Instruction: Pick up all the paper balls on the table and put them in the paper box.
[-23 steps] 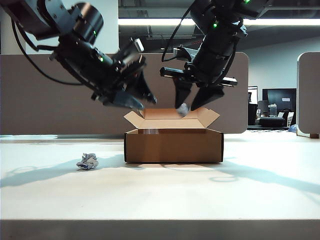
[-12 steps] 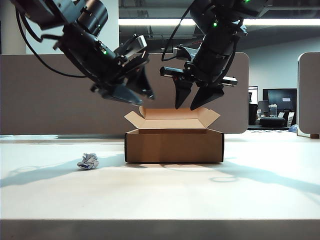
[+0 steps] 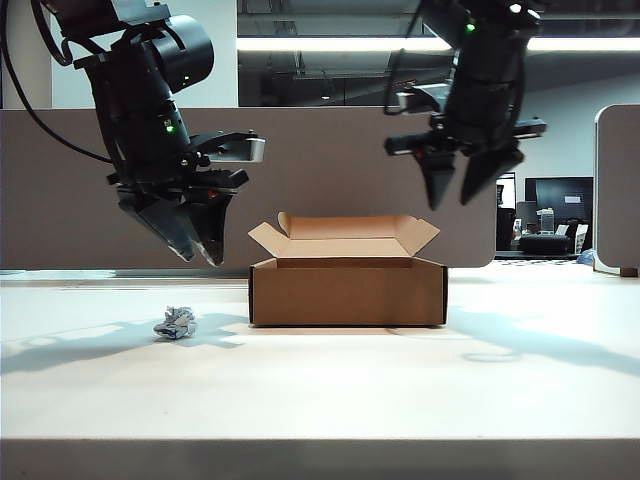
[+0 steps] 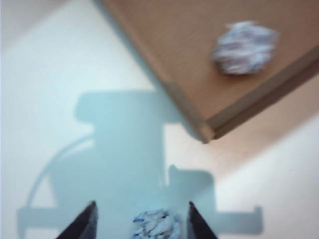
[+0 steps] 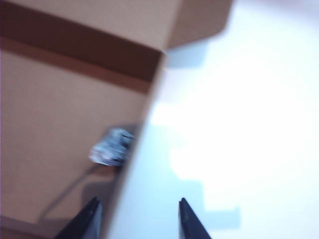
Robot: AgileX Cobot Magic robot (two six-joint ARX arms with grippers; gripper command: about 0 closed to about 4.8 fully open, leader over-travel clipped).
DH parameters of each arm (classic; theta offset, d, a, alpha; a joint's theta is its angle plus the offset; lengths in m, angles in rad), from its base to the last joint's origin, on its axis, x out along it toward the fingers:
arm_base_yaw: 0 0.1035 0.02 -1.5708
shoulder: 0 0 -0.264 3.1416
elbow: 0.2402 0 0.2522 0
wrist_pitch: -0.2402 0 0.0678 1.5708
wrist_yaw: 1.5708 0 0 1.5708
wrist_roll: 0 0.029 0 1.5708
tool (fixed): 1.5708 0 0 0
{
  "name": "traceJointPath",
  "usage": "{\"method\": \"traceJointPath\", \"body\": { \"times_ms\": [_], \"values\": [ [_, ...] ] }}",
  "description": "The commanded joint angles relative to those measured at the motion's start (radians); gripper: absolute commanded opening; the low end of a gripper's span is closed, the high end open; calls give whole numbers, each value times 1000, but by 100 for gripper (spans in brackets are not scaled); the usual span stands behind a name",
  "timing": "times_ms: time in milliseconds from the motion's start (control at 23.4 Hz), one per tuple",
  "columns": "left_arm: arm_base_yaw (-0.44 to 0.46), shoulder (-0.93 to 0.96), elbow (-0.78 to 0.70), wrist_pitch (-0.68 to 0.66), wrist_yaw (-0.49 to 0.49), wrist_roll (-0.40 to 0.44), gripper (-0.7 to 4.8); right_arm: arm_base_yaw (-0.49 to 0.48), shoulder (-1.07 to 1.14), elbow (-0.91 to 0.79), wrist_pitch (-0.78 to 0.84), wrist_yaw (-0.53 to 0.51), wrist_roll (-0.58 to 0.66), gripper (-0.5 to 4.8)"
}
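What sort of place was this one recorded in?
Most likely an office or lab: a white table backed by a grey-brown partition panel, strip ceiling lights, and a monitor on a desk behind. Both grippers, left and right, hang open near the paper box.

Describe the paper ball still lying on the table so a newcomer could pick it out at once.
Start at the brown paper box in the middle of the white table. On the bare tabletop just left of it lies a small crumpled paper ball, white with dark printed marks, below the open left gripper. Unlike the other two balls, it lies outside the box.
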Motion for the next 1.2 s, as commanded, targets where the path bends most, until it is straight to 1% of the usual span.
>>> {"method": "traceJointPath", "body": {
  "times_ms": [43,128,171,213,256,555,683,811,982,1195],
  "values": [
    [2,-3,1,-8,-10,-27,224,-15,-7,5,-19,3,-3,216],
    [2,7,1,-14,-11,-38,225,-25,-7,5,-29,3,-3,217],
    [2,11,1,-19,-4,-48,230,-27,-8,5,-34,3,-3,216],
    [2,16,1,-27,4,-50,247,-27,-8,5,-38,3,-3,216],
    [1,24,1,-29,9,-51,247,-27,-10,5,-41,3,-3,216],
    [1,56,0,-79,16,-61,247,-35,-31,5,-32,4,-3,216],
    [1,76,0,-104,18,-102,247,-40,-38,5,-31,4,-3,216],
    [1,93,0,-131,17,-110,246,-42,-38,5,-32,3,-3,216],
    [1,100,0,-123,-8,-109,246,-42,-38,5,-33,3,-3,215],
    [1,100,0,-124,-9,-113,235,-42,-38,5,-33,3,-3,215]
  ]
}}
